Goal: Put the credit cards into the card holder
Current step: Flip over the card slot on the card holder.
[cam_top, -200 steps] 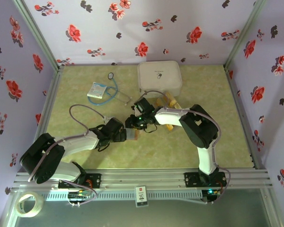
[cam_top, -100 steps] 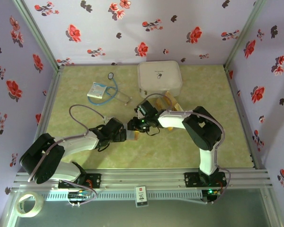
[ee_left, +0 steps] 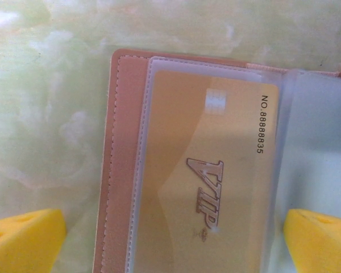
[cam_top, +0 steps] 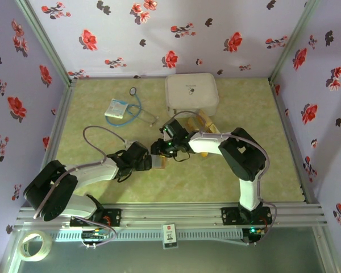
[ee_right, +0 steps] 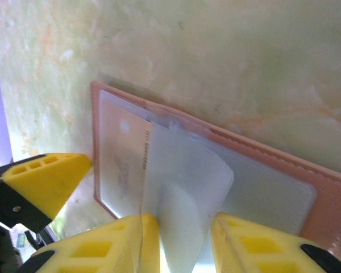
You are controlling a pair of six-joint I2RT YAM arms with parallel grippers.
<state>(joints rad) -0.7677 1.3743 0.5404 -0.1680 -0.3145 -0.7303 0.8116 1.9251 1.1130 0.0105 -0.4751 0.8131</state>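
The card holder (ee_left: 122,170) lies open on the green table, its reddish-brown edge around clear sleeves. One gold credit card (ee_left: 210,187) marked VIP sits inside a sleeve. My left gripper (ee_left: 173,236) is open wide, one fingertip (ee_left: 28,239) on each side of the gold card. In the right wrist view the card holder (ee_right: 284,165) shows a loose clear sleeve leaf (ee_right: 187,199) standing up between my right gripper's (ee_right: 184,239) parted fingers, against its left finger. From above, both grippers (cam_top: 153,162) (cam_top: 159,149) meet at the holder (cam_top: 161,163). Yellow pieces (cam_top: 207,122) lie behind the right arm.
A large white rounded case (cam_top: 191,94) stands at the back centre. A white-blue packet (cam_top: 116,108) and a blue tube (cam_top: 137,105) lie at the back left. The left gripper's yellow finger (ee_right: 42,182) is close to the holder's left edge. Floral walls close in three sides.
The right gripper has shifted slightly over the holder, dipping nearer and coming back a little. The left arm and the holder have stayed put.
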